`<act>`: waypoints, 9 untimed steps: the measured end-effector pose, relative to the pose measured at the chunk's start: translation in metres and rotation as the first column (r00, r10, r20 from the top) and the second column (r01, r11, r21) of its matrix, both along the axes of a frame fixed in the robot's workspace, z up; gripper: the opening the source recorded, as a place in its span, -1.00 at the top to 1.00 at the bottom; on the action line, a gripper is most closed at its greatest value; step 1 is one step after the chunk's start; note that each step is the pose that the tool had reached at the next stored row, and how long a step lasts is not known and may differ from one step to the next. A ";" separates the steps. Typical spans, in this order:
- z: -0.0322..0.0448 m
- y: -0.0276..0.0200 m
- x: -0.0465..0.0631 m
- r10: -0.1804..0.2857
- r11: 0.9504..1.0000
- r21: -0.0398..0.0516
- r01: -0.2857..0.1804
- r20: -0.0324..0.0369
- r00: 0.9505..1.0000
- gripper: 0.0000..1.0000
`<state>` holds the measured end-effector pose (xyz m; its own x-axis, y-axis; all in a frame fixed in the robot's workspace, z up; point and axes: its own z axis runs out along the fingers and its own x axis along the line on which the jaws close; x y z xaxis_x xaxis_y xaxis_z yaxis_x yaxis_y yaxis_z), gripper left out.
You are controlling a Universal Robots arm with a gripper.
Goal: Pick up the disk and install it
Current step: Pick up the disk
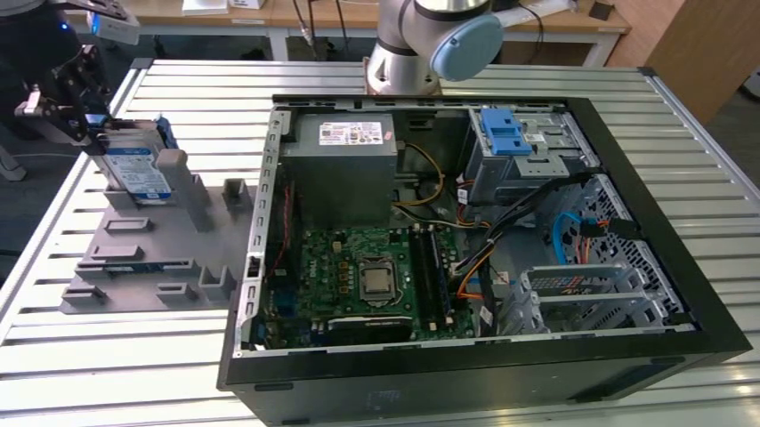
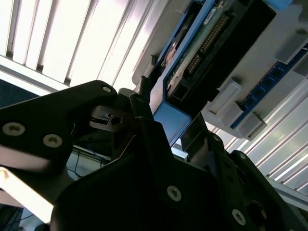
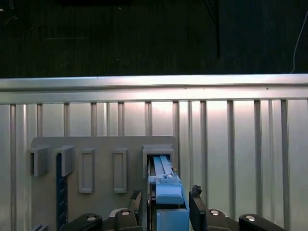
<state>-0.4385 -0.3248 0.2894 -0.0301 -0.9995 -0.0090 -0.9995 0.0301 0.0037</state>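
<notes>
Where the slatted aluminium table (image 1: 665, 169) ends, wooden desks (image 1: 558, 22) stand behind it and dark floor lies alongside. On the slats lies a flat grey plastic slotted stand (image 1: 142, 267); the silver disk with a blue-and-white label and bright blue frame (image 1: 134, 169) stands upright in one of the stand's slots; a grey upright post of the stand (image 1: 174, 178) rises just beside it. The black gripper (image 1: 92, 124) hangs over that slot, its jaws parted and straddling the disk's blue edge; in the first wrist view a slim gap shows at each finger (image 3: 196, 202). Just beside the stand, on the exterior view's right, an open black computer case (image 1: 475, 374) lies on its side, its green motherboard (image 1: 356, 276) exposed; farther from the stand sits a grey metal drive cage with a blue plastic latch (image 1: 505, 138); the arm's grey base (image 1: 410, 53) rises beyond the case.
</notes>
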 end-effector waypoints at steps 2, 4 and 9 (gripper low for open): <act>-0.0010 0.0000 0.000 0.001 1.000 0.000 -0.001 0.000 1.000 -0.01; -0.0015 0.0000 0.000 0.003 1.000 -0.001 -0.003 0.000 1.000 -0.01; -0.0017 -0.0007 0.000 0.017 1.000 -0.012 -0.017 0.000 1.000 0.26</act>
